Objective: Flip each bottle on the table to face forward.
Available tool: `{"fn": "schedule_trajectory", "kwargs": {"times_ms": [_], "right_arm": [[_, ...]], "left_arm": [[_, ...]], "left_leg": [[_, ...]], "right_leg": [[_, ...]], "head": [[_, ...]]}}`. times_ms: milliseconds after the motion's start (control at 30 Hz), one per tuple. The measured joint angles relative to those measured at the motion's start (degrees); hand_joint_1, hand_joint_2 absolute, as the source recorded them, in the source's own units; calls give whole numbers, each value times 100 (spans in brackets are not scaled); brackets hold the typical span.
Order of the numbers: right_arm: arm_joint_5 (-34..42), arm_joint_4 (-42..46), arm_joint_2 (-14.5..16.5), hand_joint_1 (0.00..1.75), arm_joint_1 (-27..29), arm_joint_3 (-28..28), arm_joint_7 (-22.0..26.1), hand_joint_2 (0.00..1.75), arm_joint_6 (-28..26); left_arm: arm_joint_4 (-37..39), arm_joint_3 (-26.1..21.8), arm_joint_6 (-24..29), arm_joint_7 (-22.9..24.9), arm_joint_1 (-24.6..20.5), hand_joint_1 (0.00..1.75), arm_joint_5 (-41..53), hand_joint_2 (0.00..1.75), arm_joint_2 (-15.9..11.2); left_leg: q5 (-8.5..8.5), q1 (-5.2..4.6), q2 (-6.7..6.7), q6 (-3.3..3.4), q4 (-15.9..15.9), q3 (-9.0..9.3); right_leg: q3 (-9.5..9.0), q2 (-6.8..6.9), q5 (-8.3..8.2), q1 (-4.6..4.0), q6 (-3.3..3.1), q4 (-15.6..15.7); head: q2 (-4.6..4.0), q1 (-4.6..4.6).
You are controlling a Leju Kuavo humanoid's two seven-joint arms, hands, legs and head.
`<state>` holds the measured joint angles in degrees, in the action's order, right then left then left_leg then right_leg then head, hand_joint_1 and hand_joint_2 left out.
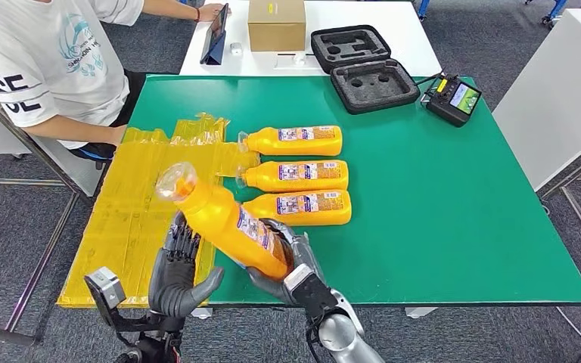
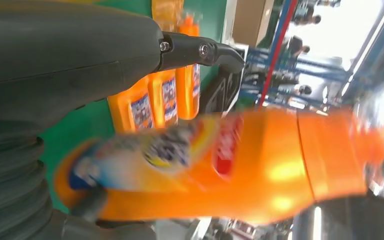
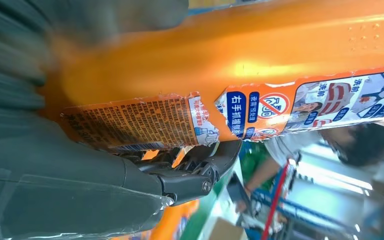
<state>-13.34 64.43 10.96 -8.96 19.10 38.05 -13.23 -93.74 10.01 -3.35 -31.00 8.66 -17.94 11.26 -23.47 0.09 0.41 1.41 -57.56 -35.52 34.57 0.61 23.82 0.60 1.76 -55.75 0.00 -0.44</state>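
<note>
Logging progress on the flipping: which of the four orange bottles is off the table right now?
The bottle tilted at the table's near edge, gripped by the right hand; the other three lie in a row on the green mat.

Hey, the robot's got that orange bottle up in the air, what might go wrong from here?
The right hand grips the raised bottle only at its base, tilted, so it may slip out. The left hand sits beside it, open, and could knock it. Set down carelessly, it might bump the three bottles lying on the green table.
</note>
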Motion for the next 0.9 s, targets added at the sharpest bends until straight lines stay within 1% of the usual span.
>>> {"fn": "schedule_trajectory", "kwargs": {"times_ms": [167, 467, 567, 767, 833, 867, 900], "right_arm": [[-95, -232, 94, 175, -20, 171, -13, 175, 122], [-332, -378, 115, 175, -43, 443, -177, 175, 185], [-559, -471, 120, 175, -72, 607, -307, 175, 89], [-1176, -871, 151, 175, -273, 936, -607, 175, -311], [-1355, -1010, 156, 175, -336, 1007, -729, 175, -378], [-1442, -1072, 156, 175, -357, 1032, -786, 175, -403], [-1506, -1125, 156, 175, -373, 1048, -827, 175, -417]], "left_arm": [[223, 127, -1, 73, -183, 0, -120, 175, -91], [585, 192, -51, 190, -311, 0, -461, 175, -183], [667, 164, -109, 212, -314, 0, -634, 175, -210], [717, 59, -272, 207, -251, 0, -929, 175, -271], [696, -1, -295, 173, -220, 3, -1001, 175, -287], [679, -35, -298, 155, -202, 9, -1026, 175, -293], [657, -68, -299, 139, -182, 27, -1042, 175, -298]], "left_leg": [[1, -1, 0, 0, 0, 0], [0, -2, 0, 0, 0, -1], [0, -1, 1, 0, 0, -1], [1, 0, 2, -1, 0, -1], [1, 0, 2, -1, 0, -1], [1, 0, 2, -1, 0, -1], [1, 0, 1, -1, 0, -1]], "right_leg": [[-1, 0, 0, 1, 0, 0], [0, 0, 0, 1, 0, 0], [1, 0, 0, 1, 0, 0], [2, -1, 0, 0, 0, 0], [2, -1, 0, 1, 0, 0], [2, -1, 0, 1, 0, 0], [2, 0, 0, 1, 0, 0]], "head": [[0, 0], [0, 0], [0, 0], [0, 0], [0, 1], [0, 1], [0, 1]]}}
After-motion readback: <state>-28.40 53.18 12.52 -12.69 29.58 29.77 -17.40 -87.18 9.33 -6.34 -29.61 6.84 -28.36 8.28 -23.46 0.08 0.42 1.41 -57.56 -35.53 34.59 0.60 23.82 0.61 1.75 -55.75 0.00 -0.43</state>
